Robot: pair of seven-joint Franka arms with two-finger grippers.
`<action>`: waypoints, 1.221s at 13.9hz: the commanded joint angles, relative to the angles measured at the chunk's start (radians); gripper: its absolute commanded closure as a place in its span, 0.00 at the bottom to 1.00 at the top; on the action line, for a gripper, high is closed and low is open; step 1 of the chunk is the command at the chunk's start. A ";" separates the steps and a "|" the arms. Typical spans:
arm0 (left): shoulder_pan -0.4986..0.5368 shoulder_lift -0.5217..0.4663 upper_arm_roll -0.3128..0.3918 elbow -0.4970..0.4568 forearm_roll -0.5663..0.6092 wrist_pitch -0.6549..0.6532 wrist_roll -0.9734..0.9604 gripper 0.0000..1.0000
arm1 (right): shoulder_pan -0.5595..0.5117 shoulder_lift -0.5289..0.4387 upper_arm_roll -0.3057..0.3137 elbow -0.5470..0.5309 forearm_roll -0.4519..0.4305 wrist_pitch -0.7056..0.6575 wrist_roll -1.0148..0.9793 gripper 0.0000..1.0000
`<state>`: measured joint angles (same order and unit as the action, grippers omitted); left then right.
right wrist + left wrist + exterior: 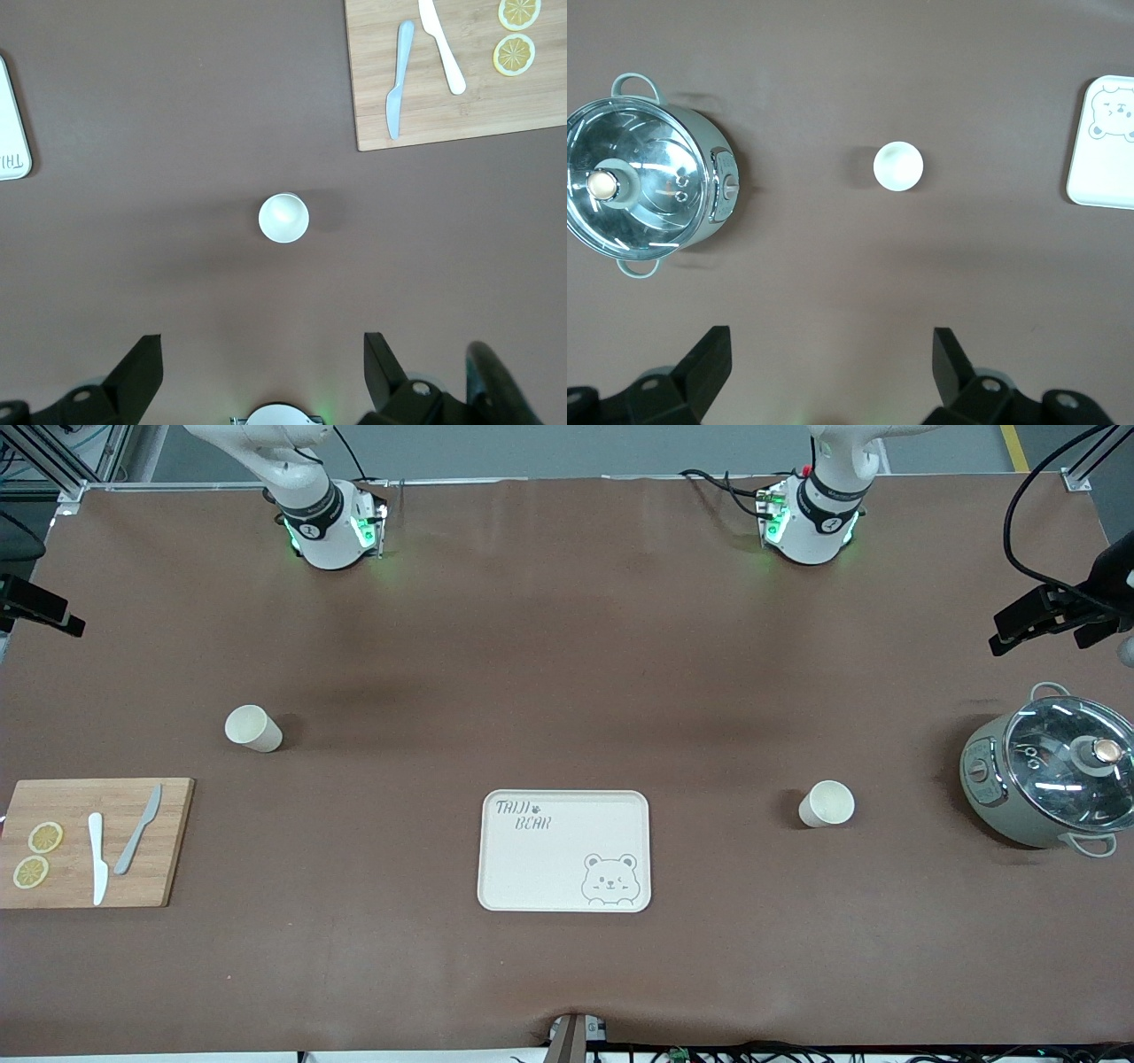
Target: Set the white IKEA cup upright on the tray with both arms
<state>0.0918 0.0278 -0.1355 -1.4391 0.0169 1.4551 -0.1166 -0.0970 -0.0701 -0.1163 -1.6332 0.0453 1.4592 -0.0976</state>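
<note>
Cutting board: lying at the table edge toward the right arm's end, carrying two knives and two lemon slices; staying out of the job.
Right-end cup: standing upright, well apart from the tray; likely wanting a straight descent and a grip across the rim.
Right gripper: hanging high over that cup, fingers spread wide, holding nothing.
Tray: sitting mid-table near the front edge, bare.
Left-end cup: standing upright between tray and pot.
Left gripper: hanging high over this cup, fingers apart, empty.
</note>
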 commanded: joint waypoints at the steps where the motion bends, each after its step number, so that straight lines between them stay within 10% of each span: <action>1: 0.008 -0.008 0.004 0.008 -0.009 -0.004 0.031 0.00 | -0.021 0.003 0.009 0.004 0.019 -0.010 -0.010 0.00; 11: 0.008 0.127 0.011 -0.017 0.051 0.013 0.023 0.00 | -0.021 0.004 0.009 0.004 0.019 -0.008 -0.010 0.00; 17: 0.005 0.185 0.010 -0.199 0.041 0.283 0.012 0.00 | -0.018 0.004 0.009 0.006 0.019 -0.008 -0.010 0.00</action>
<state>0.0966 0.2223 -0.1235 -1.5754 0.0509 1.6709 -0.0980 -0.0976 -0.0682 -0.1163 -1.6346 0.0453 1.4590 -0.0976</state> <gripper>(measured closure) 0.000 0.000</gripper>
